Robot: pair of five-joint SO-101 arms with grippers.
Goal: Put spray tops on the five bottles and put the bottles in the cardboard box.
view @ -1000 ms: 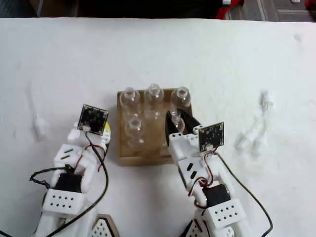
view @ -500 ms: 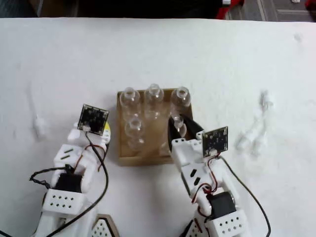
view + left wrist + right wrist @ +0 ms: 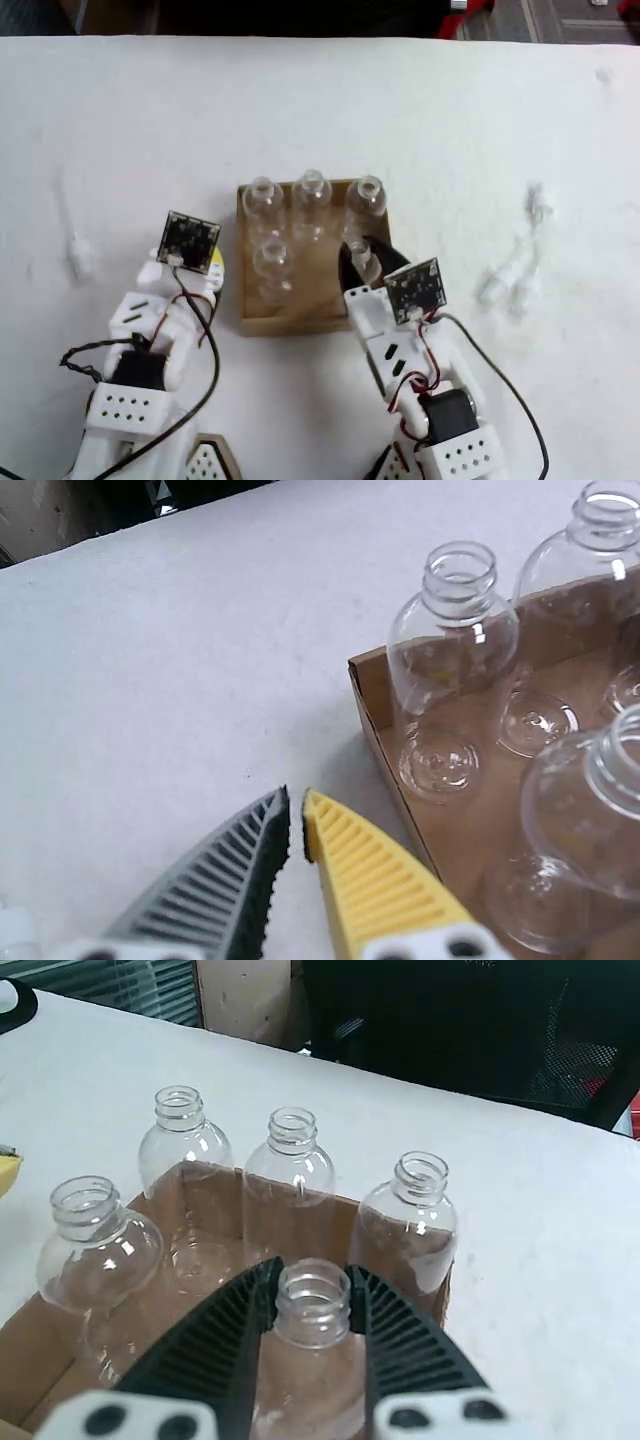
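Observation:
A cardboard box (image 3: 290,322) sits mid-table and holds several clear, open-necked bottles. Three stand along its far wall (image 3: 263,196) (image 3: 312,190) (image 3: 367,195), and a fourth (image 3: 272,262) stands nearer, on the box's left side. My right gripper (image 3: 312,1276) is shut on the neck of the fifth bottle (image 3: 312,1345), upright in the box's near right corner (image 3: 360,258). My left gripper (image 3: 295,830) hovers shut over bare table just left of the box wall (image 3: 372,695), holding nothing.
Several white spray tops (image 3: 505,275) lie loose on the table right of the box, one of them farther back (image 3: 540,203). Another spray top (image 3: 80,257) lies far left. The table surface is white and wide beyond the box.
The right arm drew back a little toward the table's front and its wrist turned, with the bottle still in its gripper. The left arm has not moved.

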